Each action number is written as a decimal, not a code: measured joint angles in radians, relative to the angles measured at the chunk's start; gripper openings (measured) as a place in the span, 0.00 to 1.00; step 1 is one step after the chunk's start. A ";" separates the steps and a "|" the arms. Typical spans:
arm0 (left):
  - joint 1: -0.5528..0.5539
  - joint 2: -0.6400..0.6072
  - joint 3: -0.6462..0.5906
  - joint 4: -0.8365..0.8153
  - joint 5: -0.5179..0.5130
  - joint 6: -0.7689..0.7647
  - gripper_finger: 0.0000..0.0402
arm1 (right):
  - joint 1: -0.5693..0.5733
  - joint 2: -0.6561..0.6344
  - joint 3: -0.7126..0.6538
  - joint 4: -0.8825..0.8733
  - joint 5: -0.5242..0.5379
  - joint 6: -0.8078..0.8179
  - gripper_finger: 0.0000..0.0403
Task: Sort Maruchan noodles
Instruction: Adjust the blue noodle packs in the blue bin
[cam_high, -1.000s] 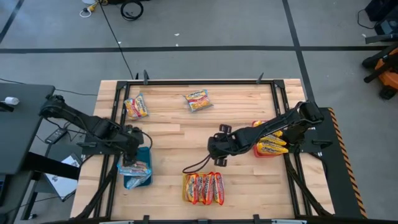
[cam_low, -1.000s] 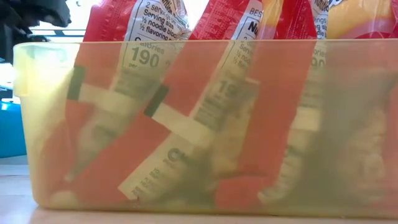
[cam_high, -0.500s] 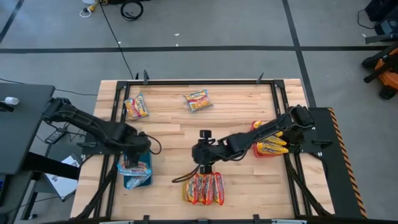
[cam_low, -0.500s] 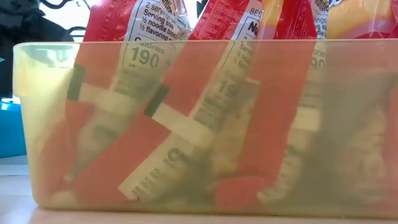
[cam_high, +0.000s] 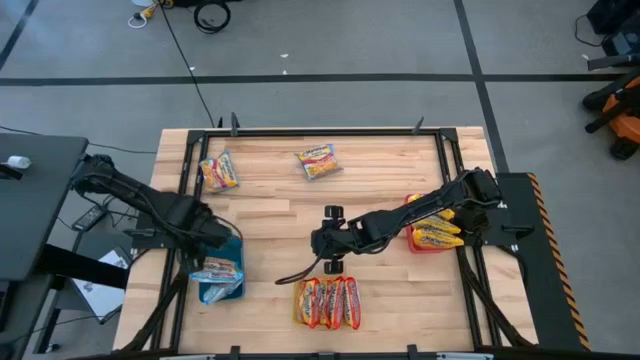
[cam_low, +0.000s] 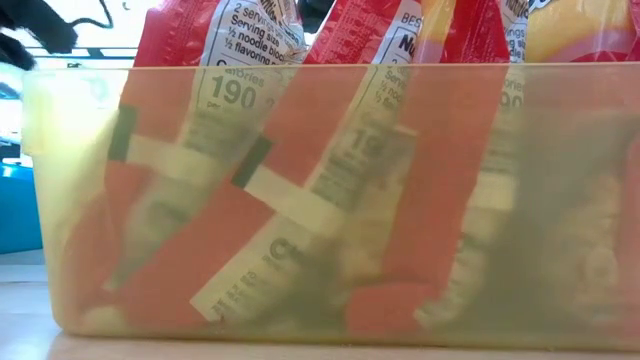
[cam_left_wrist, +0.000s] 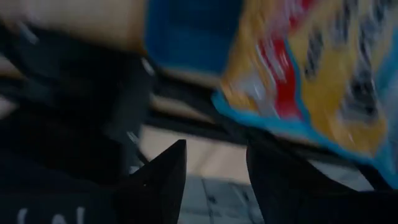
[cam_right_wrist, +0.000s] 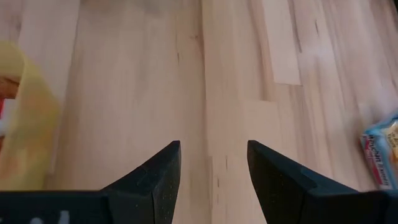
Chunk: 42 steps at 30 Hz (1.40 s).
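In the high view, two loose Maruchan packets lie flat near the far edge, one (cam_high: 218, 172) on the left and one (cam_high: 318, 160) nearer the middle. Red-orange packets (cam_high: 327, 302) stand on edge in the yellow tray (cam_low: 40, 200) at the near edge. Yellow packets (cam_high: 436, 235) fill the red tray (cam_high: 412, 203) on the right. Silvery-blue packets (cam_high: 218, 270) lie in the blue tray (cam_high: 237, 250) on the left. My left gripper (cam_high: 213, 232) hovers open at that tray's far-left corner. My right gripper (cam_high: 320, 243) hangs open over bare wood, just beyond the yellow tray.
The right wrist view shows bare wooden table (cam_right_wrist: 205, 93) ahead of the fingers, the yellow tray's rim (cam_right_wrist: 31, 124) at one side and a blue packet (cam_right_wrist: 382, 155) at the other. A black frame (cam_high: 330, 130) edges the table. Free room lies in the table's middle.
My right gripper has swung from nearer the red tray toward the table's left and now hangs beyond the yellow tray. My left gripper has drawn back a little toward the left edge, uncovering the packets in the blue tray.
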 joint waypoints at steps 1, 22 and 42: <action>-0.019 0.000 0.000 -0.010 0.039 -0.029 0.43 | 0.000 0.000 0.001 -0.006 -0.006 0.005 0.47; -0.205 0.002 -0.185 0.497 -0.147 -0.050 0.43 | 0.051 -0.002 0.001 0.033 0.005 -0.020 0.47; -0.074 0.002 -0.185 0.780 -0.237 0.176 0.43 | 0.006 0.076 0.003 0.507 -0.209 -0.094 0.47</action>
